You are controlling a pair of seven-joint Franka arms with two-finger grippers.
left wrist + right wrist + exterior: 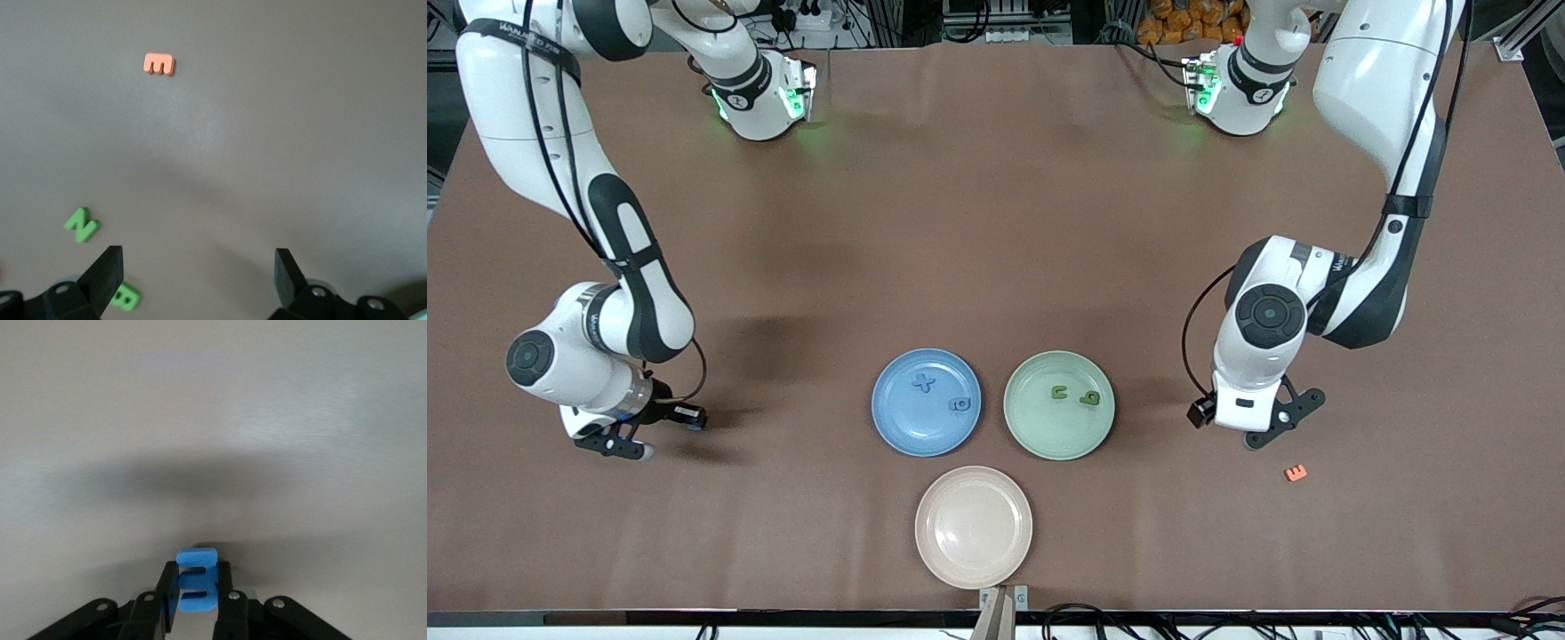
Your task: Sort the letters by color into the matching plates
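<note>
My right gripper [627, 447] is low over the table at the right arm's end, shut on a blue letter [197, 581] that stands up between its fingers [170, 587]. My left gripper [199, 273] is open over bare table at the left arm's end, with nothing between its fingers [107, 270]. A green letter B [125, 295] lies beside one finger, and a green letter N [82, 224] lies a little apart. The blue plate [898, 422] holds two blue letters [924, 383]. The mint green plate [1040, 436] beside it holds two green letters [1059, 392].
A beige plate [973, 526] sits nearer the front camera than the two colored plates. An orange letter [1296, 473] lies on the table just nearer the camera than the left gripper [1280, 420]; it also shows in the left wrist view as the orange letter [159, 64].
</note>
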